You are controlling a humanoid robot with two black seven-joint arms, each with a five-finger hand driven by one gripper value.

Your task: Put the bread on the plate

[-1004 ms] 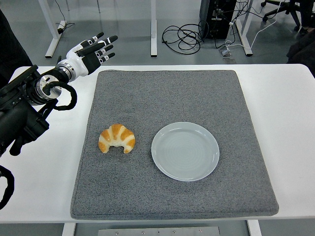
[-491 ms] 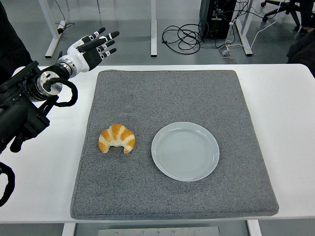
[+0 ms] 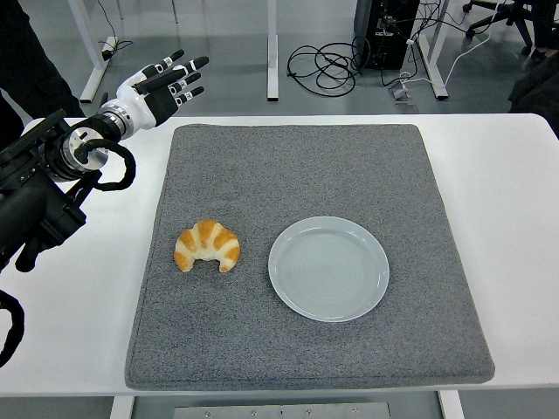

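White table (image 3: 79,297), carrying a grey felt mat (image 3: 306,175) that covers most of its top. On the mat, left of centre: one croissant-shaped bread (image 3: 208,246), golden brown with pale stripes, lying flat with its two tips pointing toward the near edge. Just to the right of it, apart and not touching: one round pale grey plate (image 3: 328,268), flat on the mat, bearing nothing. Left hand (image 3: 160,85): black and white, raised over the far left corner of the table beyond the mat's far left corner, palm open, fingers (image 3: 183,65) spread and pointing to the upper right, holding nothing; well apart from the bread. The black left arm (image 3: 44,188) enters from the left edge, with a black cable looped at the wrist. Right arm: not visible. Background beyond the table: grey floor, white table legs, coiled black cables (image 3: 323,65), and a dark equipment case (image 3: 384,30) at the top.
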